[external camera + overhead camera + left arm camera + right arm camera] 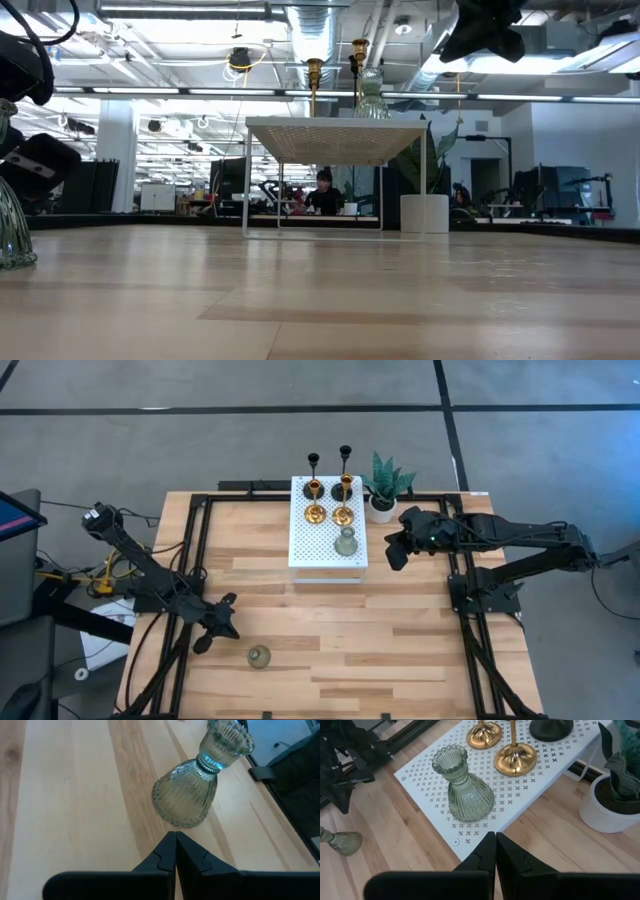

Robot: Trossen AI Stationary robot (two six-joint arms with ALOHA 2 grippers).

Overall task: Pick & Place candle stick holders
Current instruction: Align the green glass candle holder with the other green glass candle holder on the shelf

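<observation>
A white perforated shelf (pixel 300 550) stands at the table's far middle. On it stand two slim black holders (pixel 314 463), two gold holders (pixel 315 512) and one pale-green glass holder (pixel 346 543), which also shows in the right wrist view (pixel 465 790). A second green glass holder (pixel 259 657) stands upright on its wide base on the table near the front; it also shows in the left wrist view (pixel 190 790). My left gripper (pixel 226 627) is shut and empty just left of it, its tips (pixel 175 840) short of the base. My right gripper (pixel 396 558) is shut and empty, right of the shelf, above the table.
A small green plant in a white pot (pixel 384 490) stands right of the shelf's far end, close to my right arm. Black frame rails (pixel 195 550) run along the table's left and right sides. Bare wood (pixel 380 640) lies between the shelf and the front edge.
</observation>
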